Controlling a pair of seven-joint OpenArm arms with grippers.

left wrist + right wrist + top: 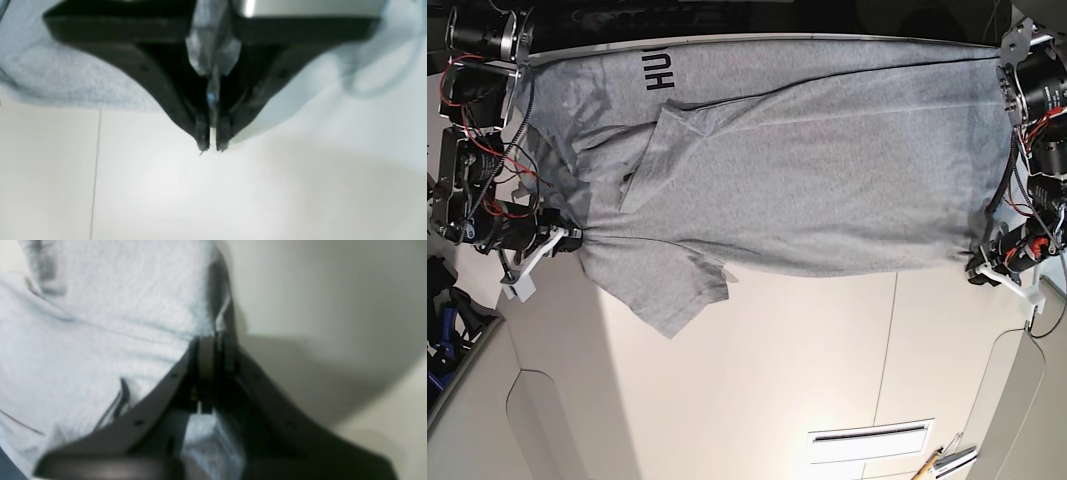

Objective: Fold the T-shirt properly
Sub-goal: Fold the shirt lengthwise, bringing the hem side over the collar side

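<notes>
The heather-grey T-shirt (807, 170) is spread wide across the far part of the white table, with black lettering (655, 72) showing at its far left. A sleeve (672, 290) lies toward the front. My right gripper (577, 236) is shut on the shirt's left edge; in the right wrist view, fabric (100, 323) bunches at the closed gripper (213, 343). My left gripper (979, 268) is shut on the shirt's right edge; in the left wrist view the gripper (212, 141) is closed, with a fold of cloth (213, 50) pinched between the fingers.
The white table (777, 380) has thin seams and a slot (872, 437) near the front. Small tools (942, 462) lie at the front edge. Arm bodies and wiring stand at both sides (472, 150), (1037, 110). A clear cable loop (383, 76) hangs near the left gripper.
</notes>
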